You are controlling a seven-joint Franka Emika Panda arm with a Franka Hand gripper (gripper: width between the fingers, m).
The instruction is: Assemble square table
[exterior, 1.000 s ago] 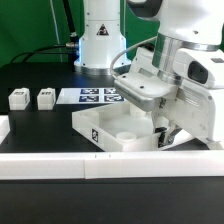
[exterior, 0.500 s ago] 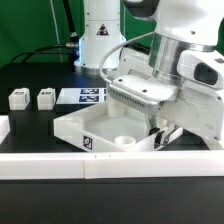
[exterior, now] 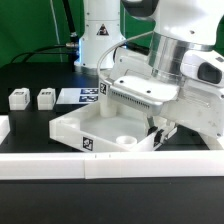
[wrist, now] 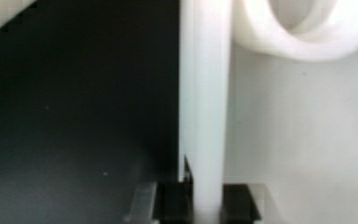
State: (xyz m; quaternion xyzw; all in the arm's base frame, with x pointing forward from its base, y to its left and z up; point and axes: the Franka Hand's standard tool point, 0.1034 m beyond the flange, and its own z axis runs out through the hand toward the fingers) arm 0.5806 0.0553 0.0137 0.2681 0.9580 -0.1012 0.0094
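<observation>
The square table slab (exterior: 95,130) is large and white, with a raised rim, a round corner socket (exterior: 127,141) and a black-and-white tag on its front wall. It is turned at an angle, flat on the table. My gripper (exterior: 160,127) is shut on the slab's rim at the exterior view's right. In the wrist view the rim (wrist: 208,100) runs between my two fingers (wrist: 158,200), and a socket ring (wrist: 318,30) shows beside it. Two small white tagged legs (exterior: 18,98) (exterior: 45,97) stand at the exterior view's left.
The marker board (exterior: 82,96) lies flat behind the slab. A long white border rail (exterior: 110,168) runs along the table's front edge. The arm's base (exterior: 98,40) stands at the back. A white piece (exterior: 3,127) lies at the left edge.
The slab has swung toward the exterior view's left and turned on the table, held by the gripper. The arm has shifted slightly left with it. The legs have not moved.
</observation>
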